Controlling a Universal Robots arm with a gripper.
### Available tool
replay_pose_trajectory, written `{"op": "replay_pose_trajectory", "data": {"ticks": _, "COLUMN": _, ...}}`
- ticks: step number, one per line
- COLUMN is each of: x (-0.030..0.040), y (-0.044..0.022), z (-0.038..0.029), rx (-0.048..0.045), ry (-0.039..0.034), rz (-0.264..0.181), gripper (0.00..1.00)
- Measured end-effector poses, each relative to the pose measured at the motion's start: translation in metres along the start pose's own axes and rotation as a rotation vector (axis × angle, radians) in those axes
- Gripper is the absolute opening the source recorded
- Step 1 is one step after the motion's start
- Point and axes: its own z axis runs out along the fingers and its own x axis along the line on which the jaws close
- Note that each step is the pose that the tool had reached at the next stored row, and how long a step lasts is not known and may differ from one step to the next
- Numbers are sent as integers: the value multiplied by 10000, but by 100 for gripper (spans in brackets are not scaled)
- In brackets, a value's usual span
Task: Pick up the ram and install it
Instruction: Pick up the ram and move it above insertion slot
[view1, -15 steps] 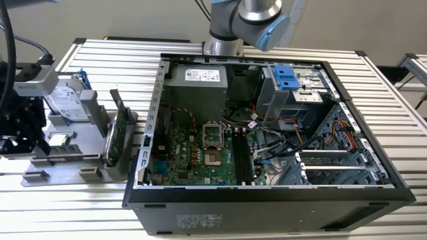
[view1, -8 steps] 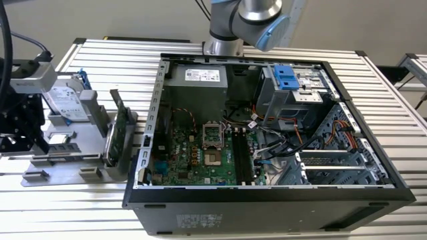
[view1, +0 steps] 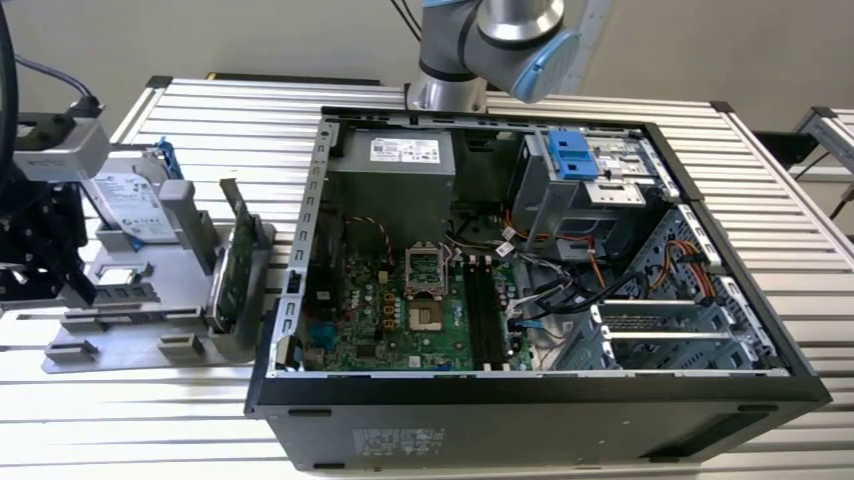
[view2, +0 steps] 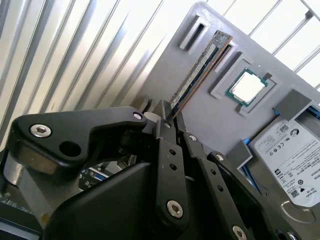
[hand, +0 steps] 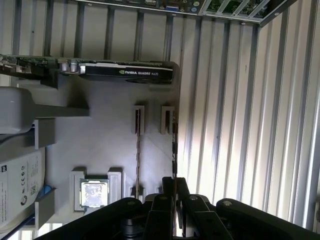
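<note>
A counter (view1: 134, 420) of ribbed silvery slats shines under bright light. A plain grey wall (view1: 267, 35) stands behind it, across the exterior view's top.

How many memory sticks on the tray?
None sure: the memory stick on edge is in the pincer, above the tray. A brown line in the next slot may be another.

So the table (view1: 227, 115) is silver ribs with dark gaps, the tray (hand: 110, 145) on it plain matte grey, and the gripper (view2: 169, 111) black with silver screws. The ram (view2: 200, 68) is greenish with dark chips, the CPU (view2: 247, 87) silver rimmed in green. The black case (view1: 534, 410) shows a green motherboard (view1: 387, 320) plus a blue caddy (view1: 571, 155).
</note>
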Motion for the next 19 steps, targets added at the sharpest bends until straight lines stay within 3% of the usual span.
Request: {"op": "replay_pose_trajectory", "data": {"ticks": 19, "x": -7, "y": 3, "z": -115, "rx": 0, "ry": 0, "rz": 0, "gripper": 0}}
